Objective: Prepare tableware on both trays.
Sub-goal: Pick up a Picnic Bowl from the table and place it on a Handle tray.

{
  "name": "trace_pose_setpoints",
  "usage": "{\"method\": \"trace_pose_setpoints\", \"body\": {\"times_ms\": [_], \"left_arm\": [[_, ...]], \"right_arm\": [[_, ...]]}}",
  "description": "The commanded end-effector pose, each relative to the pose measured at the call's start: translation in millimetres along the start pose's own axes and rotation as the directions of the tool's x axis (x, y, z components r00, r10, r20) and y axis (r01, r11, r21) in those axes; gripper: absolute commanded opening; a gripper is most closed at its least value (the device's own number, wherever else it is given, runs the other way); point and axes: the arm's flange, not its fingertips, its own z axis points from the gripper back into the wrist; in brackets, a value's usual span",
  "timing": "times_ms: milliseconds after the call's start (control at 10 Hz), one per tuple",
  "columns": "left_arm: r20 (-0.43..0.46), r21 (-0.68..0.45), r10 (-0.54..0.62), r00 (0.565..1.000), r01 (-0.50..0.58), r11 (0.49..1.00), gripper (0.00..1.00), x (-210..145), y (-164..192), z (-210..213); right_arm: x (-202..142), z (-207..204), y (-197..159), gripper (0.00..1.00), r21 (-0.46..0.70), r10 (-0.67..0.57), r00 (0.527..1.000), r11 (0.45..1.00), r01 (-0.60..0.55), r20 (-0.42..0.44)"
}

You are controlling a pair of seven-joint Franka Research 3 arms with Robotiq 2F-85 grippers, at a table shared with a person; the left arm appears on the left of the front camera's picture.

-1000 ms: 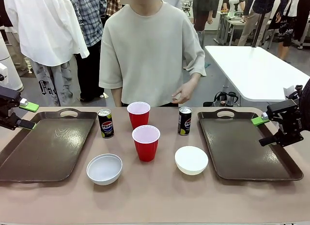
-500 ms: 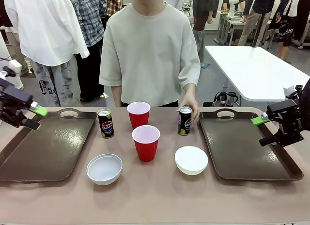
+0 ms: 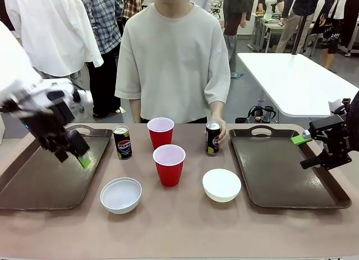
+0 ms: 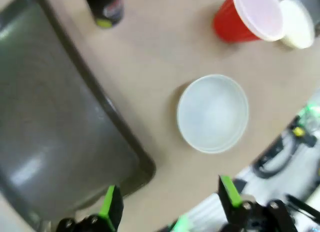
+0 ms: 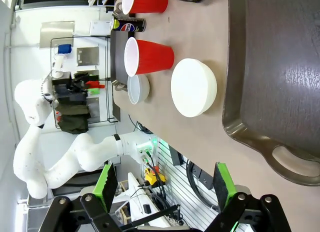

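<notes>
Two dark brown trays lie on the table, one at the left [image 3: 33,184] and one at the right [image 3: 286,170]. Between them stand a Pepsi can [image 3: 123,142], a second dark can [image 3: 213,139], two red cups [image 3: 160,132] [image 3: 169,165] and two white bowls [image 3: 120,195] [image 3: 221,185]. A person's hand [image 3: 220,127] rests on the second can. My left gripper [image 3: 73,156] hangs open over the left tray, blurred by motion. In the left wrist view its open gripper [image 4: 170,202] points down near the tray corner [image 4: 55,127], beside a bowl [image 4: 213,113]. My right gripper [image 3: 304,151] stays open above the right tray's outer edge; the right wrist view's gripper [image 5: 165,187] is empty too.
The person stands at the far edge, right behind the cups. A white table [image 3: 291,80] and other people fill the background. Bare tabletop [image 3: 179,226] runs along the near edge in front of the bowls.
My left arm swung in from the left edge and down over the left tray. The person's hand came down onto the can by the right tray. The right arm stayed still.
</notes>
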Motion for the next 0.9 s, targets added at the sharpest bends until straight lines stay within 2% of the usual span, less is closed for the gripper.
{"method": "trace_pose_setpoints", "body": {"times_ms": [0,100,200,300,600,800], "left_arm": [[-0.027,0.126,0.028,0.999,-0.024,0.992,1.0,-1.9,-14.4,-45.4],[-0.017,0.099,0.034,0.999,-0.032,0.995,1.0,-6.0,-19.3,-48.9],[-0.018,0.067,-0.007,1.0,0.008,0.998,1.0,5.5,-10.9,-20.5],[-0.018,0.067,-0.007,1.0,0.008,0.998,1.0,5.5,-10.9,-20.5],[-0.064,0.076,-0.041,0.997,0.045,0.996,1.0,15.6,-48.9,-71.9],[-0.088,0.141,-0.045,0.995,0.057,0.988,1.0,22.7,-60.4,-100.3]], "right_arm": [[3.0,-1.4,-0.6,1.0,0.031,0.02,1.0,0.999,-0.02,0.012],[3.0,-1.4,-0.6,1.0,0.031,0.02,1.0,0.999,-0.02,0.012],[3.0,-1.4,-0.6,1.0,0.031,0.02,1.0,0.999,-0.02,0.012],[3.0,-1.4,-0.6,1.0,0.031,0.02,1.0,0.999,-0.02,0.012],[3.0,-1.4,-0.6,1.0,0.031,0.02,1.0,0.999,-0.02,0.012],[3.0,-1.4,-0.6,1.0,0.031,0.02,1.0,0.999,-0.02,0.012]]}}
